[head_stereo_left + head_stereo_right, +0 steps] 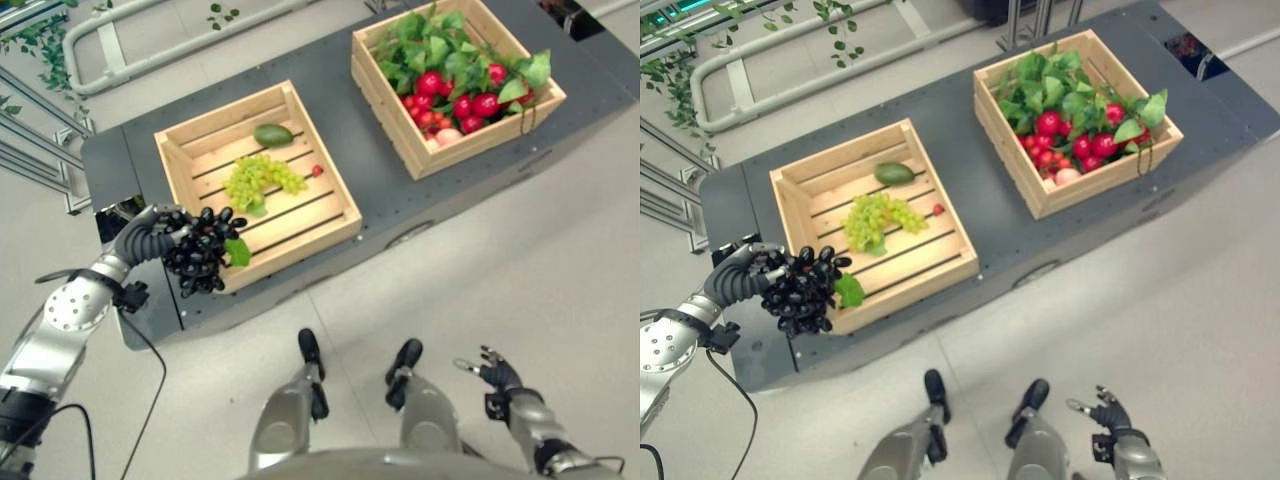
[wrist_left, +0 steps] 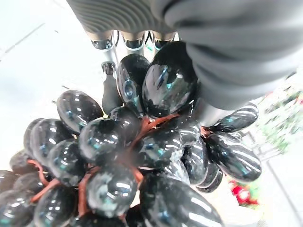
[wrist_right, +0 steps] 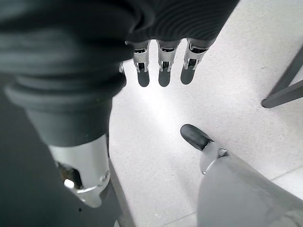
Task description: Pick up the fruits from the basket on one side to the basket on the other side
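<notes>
L hand (image 1: 160, 238) is clenched round a bunch of glossy black grapes with a green leaf (image 1: 202, 255), held just over the near-left corner of the shallow slatted pale-wood crate (image 1: 338, 205) on the L side of the dark grey platform (image 1: 420, 205); can't tell whether the bunch hangs free or brushes the crate's rim. Wrist view shows the grapes (image 2: 142, 142) packed tight vs the fingers, reddish stems showing. Already in that crate: a bunch of pale green grapes (image 1: 258, 180), a green oval fruit, maybe an avocado (image 1: 273, 135), and a small red berry-like fruit (image 1: 316, 170). The deeper pale-wood crate (image 1: 385, 95) to the R is heaped w/ red round fruits and green leaves. R hand (image 1: 497, 372) hangs at about table-top height, fingers relaxed & straight, holding nothing. Risks, as I judge them: the bunch sits right at the crate's edge, so letting go here could tip it over the rim onto the platform or floor; loose grapes might snap off the stems if the grip shifts; dropping it from height may knock the green grapes or send the red berry rolling.
</notes>
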Tool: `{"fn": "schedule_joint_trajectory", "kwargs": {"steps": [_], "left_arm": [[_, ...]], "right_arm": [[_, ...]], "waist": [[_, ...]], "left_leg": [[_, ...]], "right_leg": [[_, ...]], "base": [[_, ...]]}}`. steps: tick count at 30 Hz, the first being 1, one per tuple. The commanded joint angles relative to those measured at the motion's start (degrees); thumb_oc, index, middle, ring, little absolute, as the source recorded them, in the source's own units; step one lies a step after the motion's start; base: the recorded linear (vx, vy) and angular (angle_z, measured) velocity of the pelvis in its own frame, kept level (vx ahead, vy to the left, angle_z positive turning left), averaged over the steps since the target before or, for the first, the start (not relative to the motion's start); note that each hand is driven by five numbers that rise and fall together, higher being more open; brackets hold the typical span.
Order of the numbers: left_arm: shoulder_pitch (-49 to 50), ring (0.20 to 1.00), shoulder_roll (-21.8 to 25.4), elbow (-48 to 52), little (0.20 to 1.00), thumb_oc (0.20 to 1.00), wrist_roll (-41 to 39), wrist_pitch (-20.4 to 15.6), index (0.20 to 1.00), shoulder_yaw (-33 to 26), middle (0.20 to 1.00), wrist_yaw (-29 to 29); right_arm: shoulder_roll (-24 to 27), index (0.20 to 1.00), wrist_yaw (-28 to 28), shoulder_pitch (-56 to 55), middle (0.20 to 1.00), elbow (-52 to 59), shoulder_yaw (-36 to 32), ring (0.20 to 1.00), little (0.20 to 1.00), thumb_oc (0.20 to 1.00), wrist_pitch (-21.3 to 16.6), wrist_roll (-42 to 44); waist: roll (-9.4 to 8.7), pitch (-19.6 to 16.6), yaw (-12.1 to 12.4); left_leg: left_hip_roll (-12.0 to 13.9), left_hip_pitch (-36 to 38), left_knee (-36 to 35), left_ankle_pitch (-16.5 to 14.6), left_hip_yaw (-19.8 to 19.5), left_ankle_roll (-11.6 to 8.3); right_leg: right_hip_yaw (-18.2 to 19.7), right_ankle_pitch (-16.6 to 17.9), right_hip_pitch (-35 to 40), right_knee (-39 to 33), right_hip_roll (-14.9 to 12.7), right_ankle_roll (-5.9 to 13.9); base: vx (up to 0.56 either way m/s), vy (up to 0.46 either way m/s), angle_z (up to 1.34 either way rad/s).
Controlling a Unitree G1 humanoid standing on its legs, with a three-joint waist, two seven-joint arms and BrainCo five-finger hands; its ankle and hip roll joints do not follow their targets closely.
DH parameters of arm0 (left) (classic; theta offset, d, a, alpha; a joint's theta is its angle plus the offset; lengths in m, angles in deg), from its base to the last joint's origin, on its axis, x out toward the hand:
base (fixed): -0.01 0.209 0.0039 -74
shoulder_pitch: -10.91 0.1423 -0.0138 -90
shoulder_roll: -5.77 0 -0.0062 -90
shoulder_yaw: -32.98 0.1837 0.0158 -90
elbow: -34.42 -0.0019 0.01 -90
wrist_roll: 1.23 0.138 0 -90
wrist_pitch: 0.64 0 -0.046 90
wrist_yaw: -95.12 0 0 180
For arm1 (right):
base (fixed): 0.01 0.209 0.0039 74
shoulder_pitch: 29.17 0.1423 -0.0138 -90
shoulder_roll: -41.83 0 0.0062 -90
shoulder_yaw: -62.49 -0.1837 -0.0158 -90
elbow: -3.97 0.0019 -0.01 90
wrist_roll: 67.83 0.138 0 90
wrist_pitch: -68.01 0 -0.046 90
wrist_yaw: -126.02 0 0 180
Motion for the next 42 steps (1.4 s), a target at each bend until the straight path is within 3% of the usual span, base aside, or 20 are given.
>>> {"fn": "schedule_joint_trajectory", "kwargs": {"steps": [1,11,18,21,22,24,25,30,37,42], "left_arm": [[-2.69,0.200,-0.31,4.11,0.200,0.200,-4.72,-4.84,0.200,-6.53,0.200,-0.04],[-1.45,0.200,-5.18,8.19,0.200,0.200,-10.41,-5.77,0.200,-8.61,0.200,0.91],[-2.36,0.200,-7.02,9.91,0.200,0.200,-14.93,-6.59,0.200,-7.91,0.200,2.64],[-2.33,0.200,-5.49,11.75,0.200,0.200,-17.99,-6.60,0.200,-6.92,0.200,5.20],[-2.33,0.200,-5.57,11.73,0.200,0.200,-18.10,-6.60,0.200,-6.97,0.200,5.28],[-2.52,0.200,-3.75,13.78,0.200,0.200,-20.96,-6.16,0.200,-5.18,0.200,7.86],[-2.64,0.200,-3.85,13.71,0.200,0.200,-21.07,-6.17,0.200,-5.19,0.200,7.94],[-3.91,0.200,-2.10,15.98,0.200,0.200,-24.44,-5.82,0.200,-1.29,0.200,11.01],[-6.25,0.200,-2.37,17.51,0.200,0.200,-24.69,-4.94,0.200,1.73,0.200,12.23],[-9.50,0.200,-4.76,18.84,0.200,0.200,-24.26,-4.09,0.200,5.01,0.200,12.85]], "right_arm": [[0.31,1.000,-0.57,-0.60,1.000,0.24,0.82,1.000,1.000,1.000,-0.50,-0.76],[0.46,1.000,-1.59,-0.47,1.000,2.24,3.29,1.000,1.000,1.000,-0.29,-2.92],[5.03,1.000,-6.54,0.07,1.000,14.75,9.35,1.000,1.000,1.000,-0.89,-5.11],[12.66,1.000,-11.82,3.17,1.000,25.09,10.61,1.000,1.000,1.000,-1.17,0.53],[12.89,1.000,-11.96,3.11,1.000,25.30,10.58,1.000,1.000,1.000,-1.01,0.73],[20.63,1.000,-16.29,7.98,1.000,31.49,11.11,1.000,1.000,1.000,-0.72,7.92],[20.90,1.000,-16.43,8.10,1.000,31.51,11.12,1.000,1.000,1.000,-0.62,8.21],[32.42,1.000,-22.95,21.82,1.000,41.49,18.90,1.000,1.000,1.000,0.48,17.16],[33.70,1.000,-23.03,36.79,1.000,44.93,26.98,1.000,1.000,1.000,-0.07,19.55],[30.74,1.000,-24.36,45.91,1.000,47.52,33.49,1.000,1.000,1.000,1.14,20.78]], "waist": [[-2.09,-0.97,0.54],[-2.11,-4.11,0.86],[-2.78,-5.92,0.86],[-3.31,-7.22,1.05],[-3.21,-7.17,1.02],[-3.65,-8.48,1.64],[-3.52,-8.38,1.61],[-4.38,-10.78,3.31],[-4.35,-12.80,4.44],[-4.63,-14.10,5.27]], "left_leg": [[-2.57,5.54,-1.08,-6.65,-0.81,-3.70],[-2.68,7.45,-1.64,-6.86,-1.37,-3.68],[-2.65,9.31,-1.83,-7.40,-1.74,-3.63],[-2.76,10.22,-2.04,-7.47,-1.72,-3.60],[-2.77,10.25,-2.05,-7.46,-1.73,-3.60],[-2.82,10.69,-2.04,-7.50,-2.05,-3.63],[-2.82,10.70,-2.04,-7.50,-2.07,-3.63],[-3.06,11.72,-1.96,-7.60,-2.81,-3.88],[-3.27,12.26,-1.81,-7.48,-3.53,-4.04],[-3.29,12.79,-1.98,-7.35,-4.07,-4.06]], "right_leg": [[-0.52,5.90,-3.80,-4.14,0.54,4.69],[-1.25,5.92,-1.45,-4.42,0.26,4.85],[-1.36,5.47,0.36,-4.00,0.16,4.97],[-1.71,5.50,1.63,-4.23,0.07,5.16],[-1.71,5.52,1.67,-4.24,0.07,5.17],[-2.31,5.46,2.39,-4.31,-0.11,5.26],[-2.34,5.46,2.42,-4.31,-0.12,5.27],[-3.35,5.34,4.51,-4.60,-0.24,5.37],[-4.12,5.43,6.03,-5.64,-0.08,5.26],[-4.64,5.44,7.07,-5.98,0.13,5.09]], "base": [[0.02,0.012,0.10],[0.02,0.016,0.05],[0.02,0.008,0.00],[0.00,0.001,0.01],[0.02,0.006,0.05],[0.02,0.009,0.08],[0.02,0.015,0.08],[0.02,-0.001,0.07],[0.01,-0.005,0.10],[0.01,-0.012,0.09]]}}
